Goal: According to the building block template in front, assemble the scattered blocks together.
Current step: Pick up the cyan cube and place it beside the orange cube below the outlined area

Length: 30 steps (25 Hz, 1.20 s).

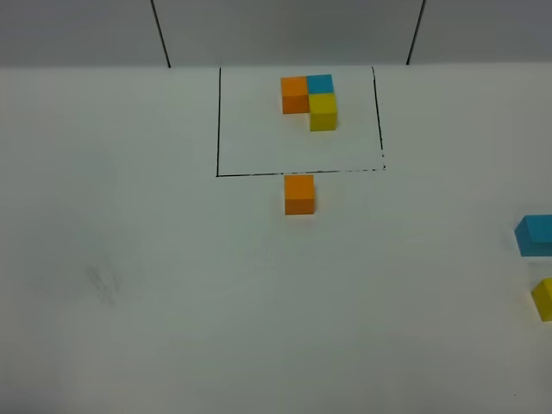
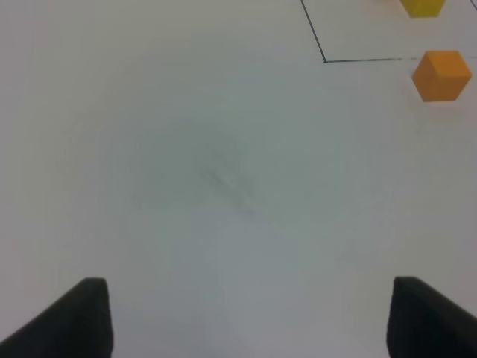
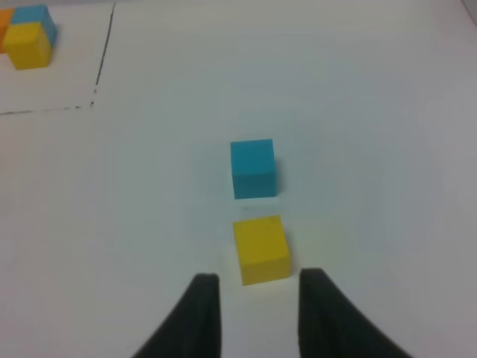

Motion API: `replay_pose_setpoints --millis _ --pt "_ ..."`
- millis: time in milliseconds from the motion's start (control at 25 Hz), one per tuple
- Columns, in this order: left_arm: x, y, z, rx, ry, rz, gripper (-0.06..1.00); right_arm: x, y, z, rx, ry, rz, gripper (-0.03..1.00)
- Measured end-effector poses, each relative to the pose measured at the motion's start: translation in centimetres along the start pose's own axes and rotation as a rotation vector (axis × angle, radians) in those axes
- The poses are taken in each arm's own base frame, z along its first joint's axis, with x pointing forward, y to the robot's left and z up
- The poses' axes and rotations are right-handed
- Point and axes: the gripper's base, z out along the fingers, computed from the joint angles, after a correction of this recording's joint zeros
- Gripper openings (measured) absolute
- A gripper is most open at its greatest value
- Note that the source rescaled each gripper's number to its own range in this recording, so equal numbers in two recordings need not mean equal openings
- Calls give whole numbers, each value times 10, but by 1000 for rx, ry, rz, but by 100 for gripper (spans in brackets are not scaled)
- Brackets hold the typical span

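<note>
The template, an orange block [image 1: 294,93], a blue block [image 1: 320,84] and a yellow block [image 1: 323,112] joined together, sits inside a black outlined rectangle [image 1: 218,129] at the back. A loose orange block [image 1: 299,194] lies just in front of the rectangle and also shows in the left wrist view [image 2: 441,74]. A loose blue block [image 1: 536,235] and a loose yellow block [image 1: 543,298] lie at the right edge. My right gripper [image 3: 258,292] is open, with the yellow block [image 3: 261,249] just beyond its fingertips and the blue block [image 3: 253,168] behind it. My left gripper [image 2: 250,291] is open and empty over bare table.
The white table [image 1: 172,285] runs to a grey wall at the back. The rectangle's corner shows in the left wrist view [image 2: 325,60]. Neither arm shows in the exterior high view.
</note>
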Motion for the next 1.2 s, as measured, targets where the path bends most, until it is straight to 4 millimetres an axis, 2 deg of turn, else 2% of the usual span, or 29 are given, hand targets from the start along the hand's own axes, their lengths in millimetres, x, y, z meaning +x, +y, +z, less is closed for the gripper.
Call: replay_pose_setpoints --millis 1200 --pt "0 0 0 -1 -1 0 71 0 0 0 -1 0 9 2"
